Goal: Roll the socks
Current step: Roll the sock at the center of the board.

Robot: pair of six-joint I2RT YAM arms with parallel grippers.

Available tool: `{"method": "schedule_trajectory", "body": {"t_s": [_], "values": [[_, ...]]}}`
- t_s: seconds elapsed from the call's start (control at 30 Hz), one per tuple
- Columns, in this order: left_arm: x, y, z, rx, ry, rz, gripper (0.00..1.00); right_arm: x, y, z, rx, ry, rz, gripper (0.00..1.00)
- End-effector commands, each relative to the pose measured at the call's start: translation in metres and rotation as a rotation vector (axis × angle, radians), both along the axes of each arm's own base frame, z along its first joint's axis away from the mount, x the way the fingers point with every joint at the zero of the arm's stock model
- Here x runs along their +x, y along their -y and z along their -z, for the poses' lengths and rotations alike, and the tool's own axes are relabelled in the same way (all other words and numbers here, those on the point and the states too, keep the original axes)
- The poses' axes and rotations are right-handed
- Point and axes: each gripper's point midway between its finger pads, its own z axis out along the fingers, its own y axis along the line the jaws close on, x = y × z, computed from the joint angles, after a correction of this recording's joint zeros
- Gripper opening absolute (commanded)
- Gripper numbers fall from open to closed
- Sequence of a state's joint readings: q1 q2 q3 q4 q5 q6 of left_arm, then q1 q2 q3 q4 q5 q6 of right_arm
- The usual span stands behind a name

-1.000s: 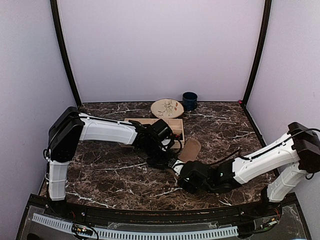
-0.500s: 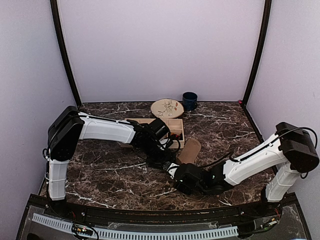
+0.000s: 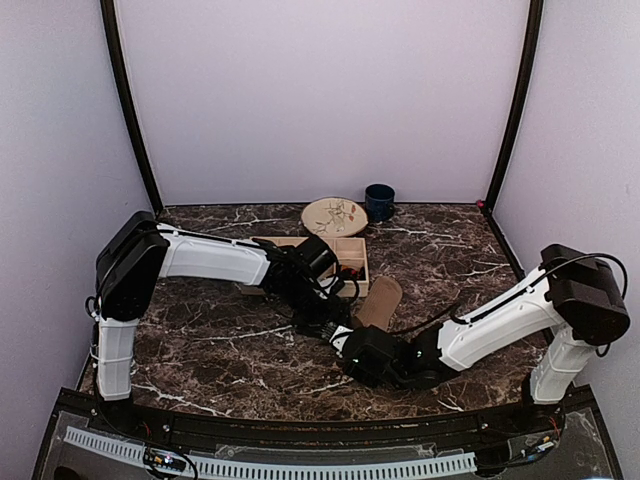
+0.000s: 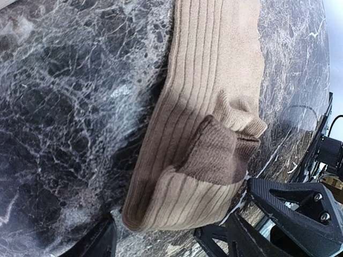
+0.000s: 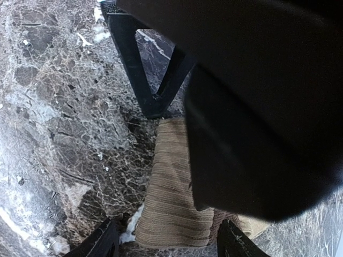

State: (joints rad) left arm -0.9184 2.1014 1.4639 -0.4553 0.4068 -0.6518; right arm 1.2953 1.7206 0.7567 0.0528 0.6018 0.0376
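Note:
One tan-brown ribbed sock (image 3: 381, 300) lies flat near the table's middle, its near end folded over with a darker brown patch (image 4: 214, 155) showing. My left gripper (image 3: 328, 322) hangs low over that folded end, open, its fingers (image 4: 103, 242) standing either side of the fold (image 4: 182, 203). My right gripper (image 3: 352, 346) faces it from the near side. It is open too, with the sock's end (image 5: 171, 209) between its fingertips (image 5: 105, 242). In the right wrist view the left gripper's black body (image 5: 252, 107) hides much of the sock. Neither gripper holds the sock.
A wooden tray (image 3: 356, 252) sits just behind the left gripper. Farther back stand a patterned plate (image 3: 335, 216) and a dark blue cup (image 3: 379, 201). The two grippers are very close together over the sock's near end.
My right arm has slid left, bringing its gripper up to the sock's near end beside the left gripper. The left jaws have narrowed slightly.

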Motion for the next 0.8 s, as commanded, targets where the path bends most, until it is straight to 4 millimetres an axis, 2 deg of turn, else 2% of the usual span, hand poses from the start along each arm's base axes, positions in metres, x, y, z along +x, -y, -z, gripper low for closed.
{"method": "schedule_trajectory", "body": {"t_s": [0.0,0.33,0.57,0.77], "values": [[-0.054,-0.081,0.081,0.372,-0.214,0.001,0.74,0.013,0.011,0.013,-0.038,-0.023,0.062,0.62],[-0.053,-0.083,0.081,0.373,-0.219,0.003,0.73,0.012,0.027,0.035,-0.056,-0.131,0.114,0.42],[-0.051,-0.086,0.082,0.376,-0.224,-0.012,0.75,0.014,0.033,0.043,-0.054,-0.177,0.137,0.30],[-0.046,-0.088,0.081,0.387,-0.213,-0.030,0.79,0.015,0.033,0.043,-0.036,-0.217,0.140,0.25]]}}
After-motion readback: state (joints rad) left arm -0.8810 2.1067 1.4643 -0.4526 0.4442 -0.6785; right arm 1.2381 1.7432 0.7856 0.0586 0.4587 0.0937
